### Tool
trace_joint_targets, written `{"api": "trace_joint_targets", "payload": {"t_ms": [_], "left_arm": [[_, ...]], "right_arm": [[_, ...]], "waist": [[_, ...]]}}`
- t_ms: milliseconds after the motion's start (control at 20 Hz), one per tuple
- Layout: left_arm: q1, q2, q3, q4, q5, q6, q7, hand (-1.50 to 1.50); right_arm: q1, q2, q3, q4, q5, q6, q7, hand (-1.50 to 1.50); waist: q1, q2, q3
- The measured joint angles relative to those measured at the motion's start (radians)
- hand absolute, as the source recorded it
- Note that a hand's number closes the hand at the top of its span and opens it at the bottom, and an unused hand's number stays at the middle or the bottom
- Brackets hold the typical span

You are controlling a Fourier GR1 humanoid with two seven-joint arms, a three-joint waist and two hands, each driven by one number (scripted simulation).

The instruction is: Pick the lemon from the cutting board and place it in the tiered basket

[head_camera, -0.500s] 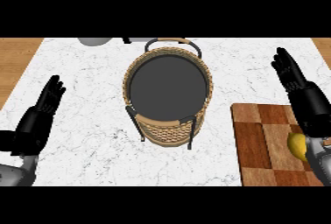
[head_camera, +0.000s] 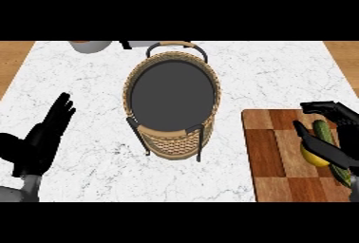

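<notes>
I read even, bright light | faint soft shadow under basket (head_camera: 170, 102) at frame centre | no glare or blur

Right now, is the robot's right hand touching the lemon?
Cannot tell. In the head view the right hand overlaps the lemon on the cutting board, but hides any contact.

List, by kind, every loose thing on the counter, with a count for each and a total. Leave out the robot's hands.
Tiered basket: 1
Cutting board: 1
Lemon: 1
Green vegetable: 1
Grey bowl, partly cut off at the top edge: 1
Grey-and-black object, partly cut off at the top edge: 1
Total: 6
</notes>
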Motion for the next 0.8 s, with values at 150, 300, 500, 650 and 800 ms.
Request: {"api": "trace_joint_targets", "payload": {"t_ms": [150,300,500,650,800], "left_arm": [[0.003,-0.019,-0.005,-0.001,0.013,-0.018,0.021,0.0],[-0.014,-0.041,-0.005,0.005,0.003,-0.022,0.05,0.0],[-0.022,-0.032,0.007,-0.003,0.003,-0.035,0.072,0.0],[-0.006,-0.028,0.01,-0.01,0.007,-0.043,0.076,0.0],[0.0,-0.025,0.014,-0.013,0.011,-0.05,0.081,0.0]], "right_arm": [[0.068,0.061,-0.034,0.037,0.023,-0.085,-0.049,-1.5],[0.136,0.052,-0.063,0.015,0.067,-0.107,-0.102,-1.5],[0.199,-0.082,-0.106,-0.048,0.157,-0.103,-0.051,-1.5],[0.249,-0.209,-0.115,-0.089,0.258,-0.087,0.031,-1.5],[0.298,-0.337,-0.091,-0.142,0.337,-0.011,0.142,-1.5]], "waist": [[0.012,0.0,0.0],[0.02,-0.001,0.0],[0.02,-0.003,-0.002],[0.021,-0.004,-0.005],[0.023,-0.004,-0.007]]}}
